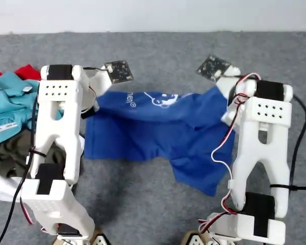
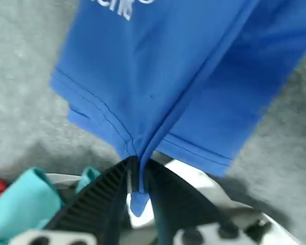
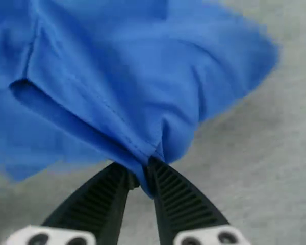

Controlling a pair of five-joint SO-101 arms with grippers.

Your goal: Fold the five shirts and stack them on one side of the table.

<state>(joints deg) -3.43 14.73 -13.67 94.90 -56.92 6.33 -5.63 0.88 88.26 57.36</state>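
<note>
Firmly, left and right jaws pinch the blue shirt [image 1: 158, 127] stretched between them.

A grey carpeted table [image 1: 143, 204] meets a white wall [image 1: 153, 15].

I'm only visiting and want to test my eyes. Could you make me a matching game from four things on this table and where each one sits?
Things:
1. blue shirt
2. teal shirt
3. red shirt
4. olive shirt

Places:
A. between the red and olive ones
B. pile's far end
C. pinched by the left gripper and right gripper
D. pile's near part, beside the teal one

Pairs: 1-C, 2-A, 3-B, 4-D
</note>
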